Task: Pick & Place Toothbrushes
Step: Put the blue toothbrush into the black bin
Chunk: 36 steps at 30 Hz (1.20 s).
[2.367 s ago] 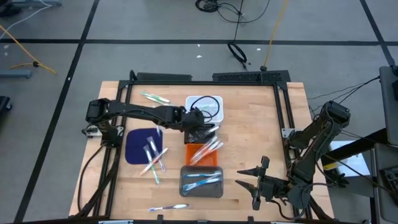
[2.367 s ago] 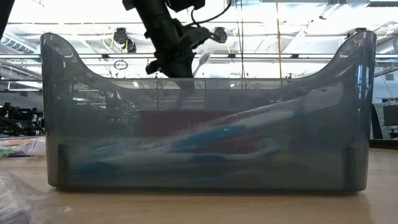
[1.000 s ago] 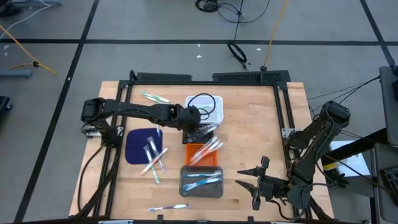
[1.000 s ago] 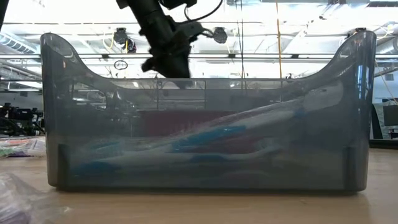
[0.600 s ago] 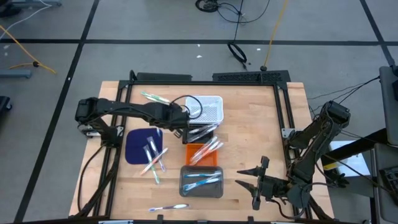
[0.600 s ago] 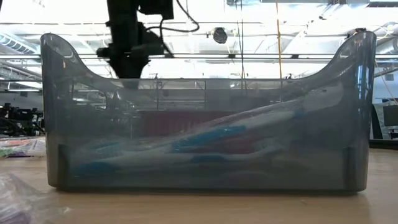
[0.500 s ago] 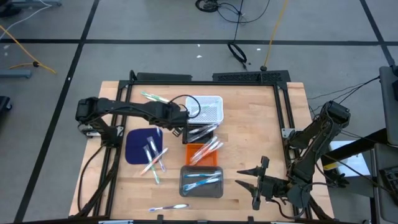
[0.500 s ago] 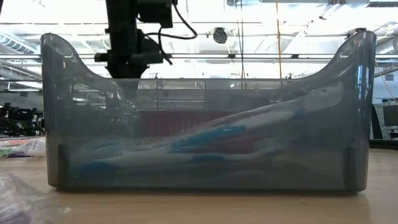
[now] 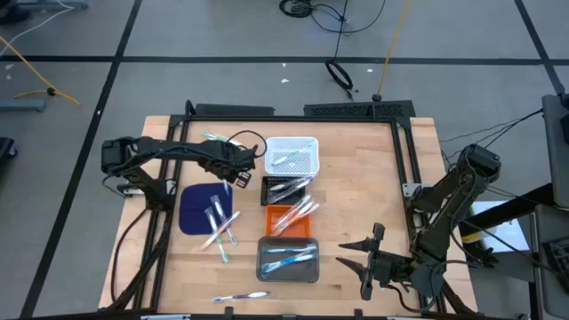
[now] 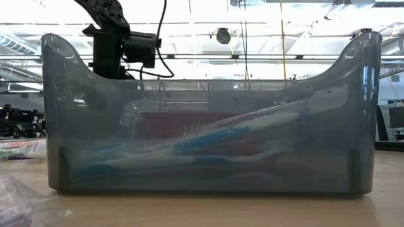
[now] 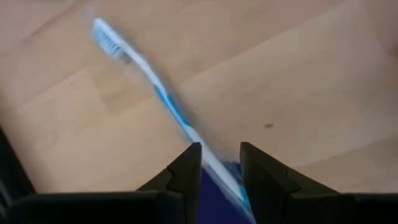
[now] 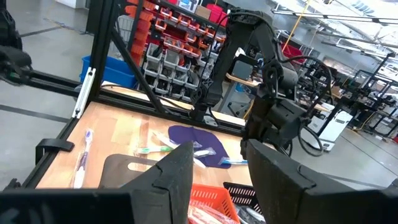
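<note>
My left gripper [image 9: 238, 174] [image 11: 221, 149] is open and hangs over the far right corner of the dark blue mat [image 9: 201, 208]. A white and blue toothbrush [image 11: 155, 87] lies flat below it, head on the wood and handle end on the mat; the fingers stand either side of the handle without touching. Several toothbrushes [image 9: 219, 224] lie on the mat, a green one [image 9: 220, 139] near the table's far edge, and one [image 9: 238, 296] at the near edge. My right gripper [image 9: 360, 258] [image 12: 217, 149] waits open at the near right.
Four trays stand in a row at mid table: a white one [image 9: 293, 156] holding a toothbrush, a black one [image 9: 286, 188], an orange one [image 9: 289, 216] with toothbrushes, and a clear grey one [image 9: 287, 258] [image 10: 208, 113] with blue toothbrushes. A black frame [image 9: 404, 151] borders the table.
My left gripper has travelled from above the white and black trays toward the table's left, to the mat's far right corner. The white tray, covered by the arm a second ago, now shows in full.
</note>
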Tool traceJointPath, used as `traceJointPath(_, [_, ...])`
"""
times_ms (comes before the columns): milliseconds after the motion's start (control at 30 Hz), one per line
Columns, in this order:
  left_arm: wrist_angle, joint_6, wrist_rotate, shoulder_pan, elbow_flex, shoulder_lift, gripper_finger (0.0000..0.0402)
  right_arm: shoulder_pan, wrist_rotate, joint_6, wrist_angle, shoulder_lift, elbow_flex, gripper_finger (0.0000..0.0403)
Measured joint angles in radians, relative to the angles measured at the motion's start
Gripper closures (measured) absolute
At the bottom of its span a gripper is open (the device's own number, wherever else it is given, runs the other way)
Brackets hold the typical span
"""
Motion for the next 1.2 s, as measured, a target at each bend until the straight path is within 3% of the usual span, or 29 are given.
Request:
traceJointPath(567, [0.117,-0.038,0.056,0.069,-0.123,-0.005,0.0289,0.0,0.0,0.0,0.002,0.0,0.0,0.0261])
traceJointPath(967, [0.19,-0.008,0.053,0.069,-0.128,-0.004,0.0289,-0.06,-0.003,0.03,0.009,0.0,-0.027,0.0261])
traceJointPath(1200, [0.226,-0.014,0.054,0.069,-0.145,-0.004,0.0289,-0.121,-0.203,0.059,0.017,0.0,-0.028,0.0261])
